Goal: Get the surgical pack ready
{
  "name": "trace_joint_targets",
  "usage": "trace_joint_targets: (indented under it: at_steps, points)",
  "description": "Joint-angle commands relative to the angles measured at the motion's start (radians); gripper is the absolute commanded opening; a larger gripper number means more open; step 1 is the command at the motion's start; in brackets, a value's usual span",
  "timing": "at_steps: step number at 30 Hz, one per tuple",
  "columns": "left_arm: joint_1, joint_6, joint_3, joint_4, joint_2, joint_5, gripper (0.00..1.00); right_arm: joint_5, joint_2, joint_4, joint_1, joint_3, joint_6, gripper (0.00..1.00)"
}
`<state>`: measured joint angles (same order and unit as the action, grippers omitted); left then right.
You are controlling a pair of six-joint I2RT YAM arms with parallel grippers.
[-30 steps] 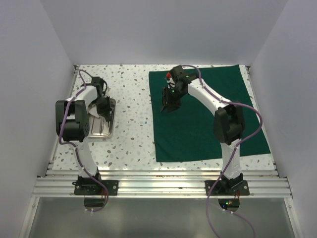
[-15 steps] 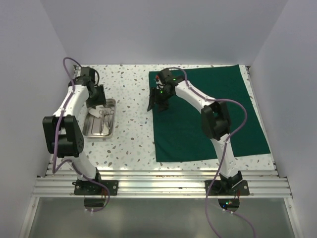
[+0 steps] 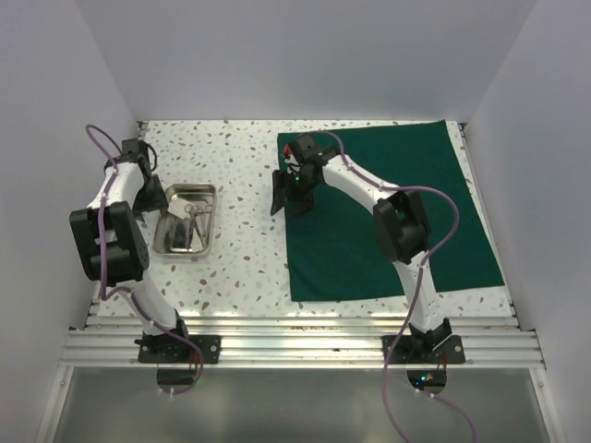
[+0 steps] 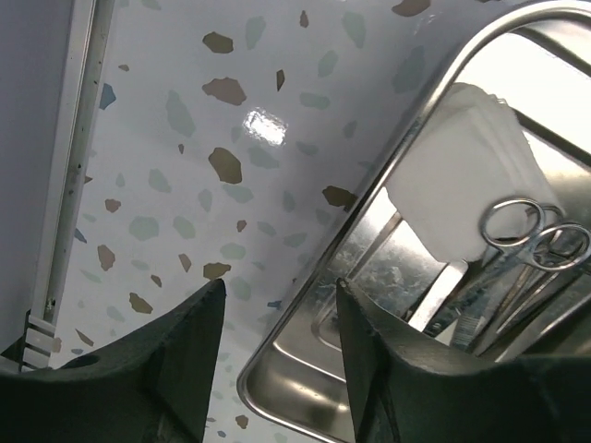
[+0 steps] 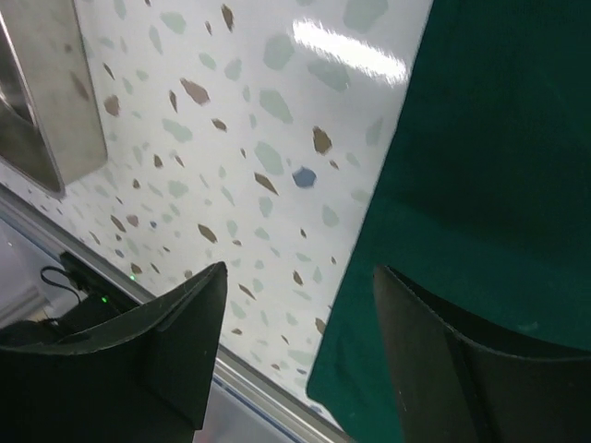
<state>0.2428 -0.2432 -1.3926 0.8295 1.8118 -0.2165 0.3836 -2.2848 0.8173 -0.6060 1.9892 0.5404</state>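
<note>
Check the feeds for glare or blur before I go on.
Left wrist: glare washes out part of the tray beside the gauze, plus a hotspot on the table. Right wrist: a bright streak on the table; the drape reads evenly. Top: sharp, no strong glare.

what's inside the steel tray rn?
Inside the tray: a white gauze stack and steel scissor-like instruments, ring handles overlapping the gauze's edge. Exact instrument count is unclear; anything under the gauze is covered.
</note>
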Motion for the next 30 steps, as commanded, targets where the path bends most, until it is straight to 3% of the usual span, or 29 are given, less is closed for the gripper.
trace_joint_targets:
  at_steps: [1,7,11,20,30]
  points:
    - [0.023,0.015,0.009,-0.004,0.050,-0.032,0.54,-0.008,0.143,0.000,0.003,-0.102,-0.118,0.68]
    - [0.024,0.032,0.007,-0.018,0.109,0.025,0.38,0.047,0.217,-0.043,0.055,-0.262,-0.135,0.68]
    - [0.024,0.021,0.004,-0.020,0.139,0.080,0.31,0.072,0.226,-0.047,0.098,-0.267,-0.126,0.68]
    - [0.023,-0.030,0.006,-0.007,0.147,0.177,0.00,0.048,0.245,-0.021,0.121,-0.248,-0.129,0.68]
    - [-0.028,-0.087,-0.023,0.051,0.051,0.198,0.00,-0.023,0.362,0.074,0.157,-0.300,-0.117,0.68]
